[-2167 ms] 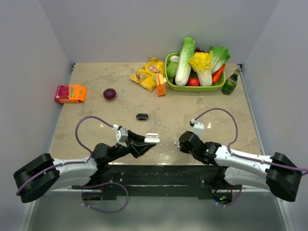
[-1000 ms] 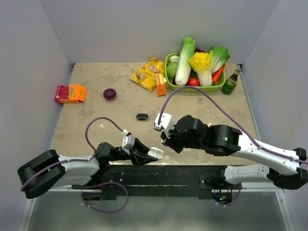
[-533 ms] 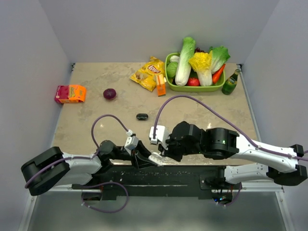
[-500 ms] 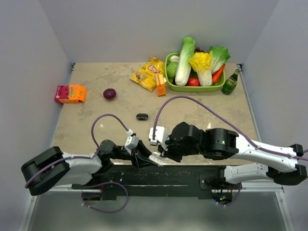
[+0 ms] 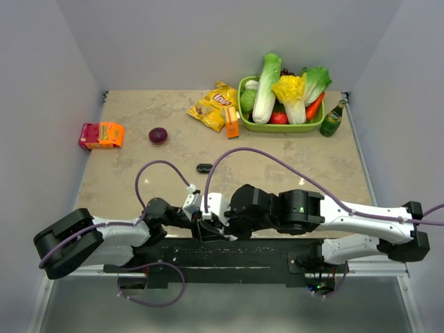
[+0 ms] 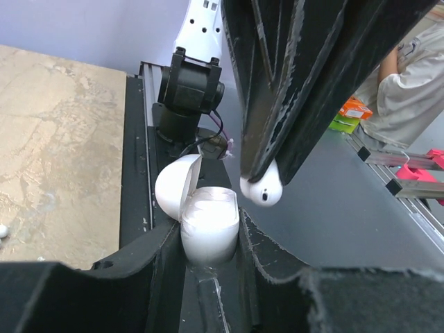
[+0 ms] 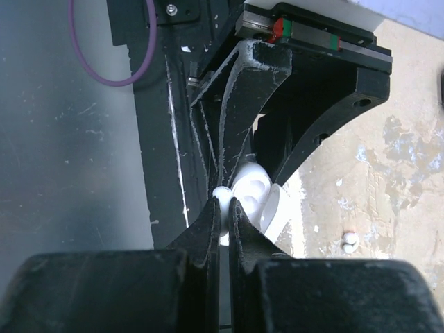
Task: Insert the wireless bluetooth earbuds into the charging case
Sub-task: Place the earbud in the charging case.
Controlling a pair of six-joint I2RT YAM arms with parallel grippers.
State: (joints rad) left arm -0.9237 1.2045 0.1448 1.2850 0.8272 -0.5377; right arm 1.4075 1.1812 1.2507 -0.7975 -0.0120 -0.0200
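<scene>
My left gripper [image 6: 209, 244] is shut on a white charging case [image 6: 208, 216] whose lid [image 6: 176, 187] stands open to the left. My right gripper [image 7: 223, 202] is shut on a white earbud [image 7: 222, 193]. That earbud [image 6: 262, 190] hangs just right of and slightly above the case's open mouth, apart from it. In the right wrist view the open case [image 7: 251, 182] shows its hollow wells just beyond the bud. From above, both grippers [image 5: 211, 223] meet over the table's near edge, and the case is mostly hidden there. Another white earbud [image 7: 350, 241] lies on the table.
A small black case [image 5: 204, 168] lies mid-table. At the back stand a green basket [image 5: 281, 127] of vegetables, a chips bag [image 5: 214, 107] and a bottle [image 5: 333, 118]. A purple onion [image 5: 158, 135] and an orange-pink box [image 5: 101, 135] are at the left. The black base rail [image 5: 229, 253] runs below the grippers.
My right arm has swung left across the table, bringing the earbud beside the case. The left gripper has drawn the open case rightward and back to the near edge.
</scene>
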